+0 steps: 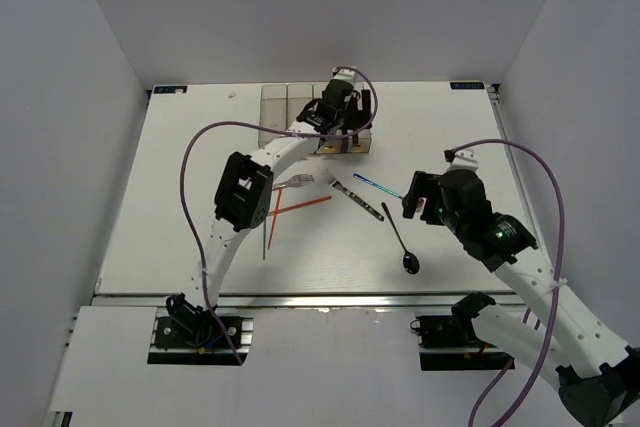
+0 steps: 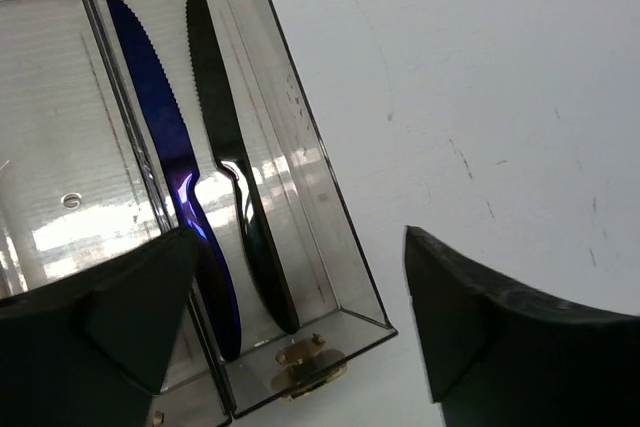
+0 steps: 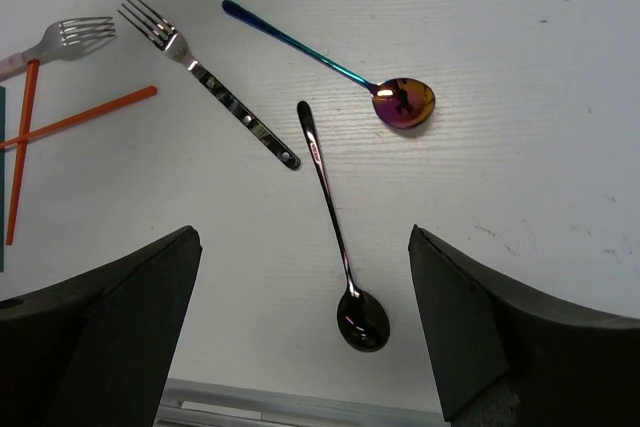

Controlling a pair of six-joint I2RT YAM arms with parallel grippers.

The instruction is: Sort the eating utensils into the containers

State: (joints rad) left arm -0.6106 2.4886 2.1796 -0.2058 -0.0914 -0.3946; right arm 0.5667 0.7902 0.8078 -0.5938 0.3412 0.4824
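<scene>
The clear containers sit at the back of the table. My left gripper hovers open over their right end with nothing between its fingers. In the left wrist view the end container holds a blue knife along the divider and a dark knife beside it; the left gripper is above their handles. My right gripper is open above a dark spoon. An iridescent spoon, a silver fork, a second fork and red chopsticks lie loose.
A teal chopstick lies left of the red ones, close to the left arm's elbow. The table's front edge runs just below the dark spoon's bowl. White walls enclose the table on three sides.
</scene>
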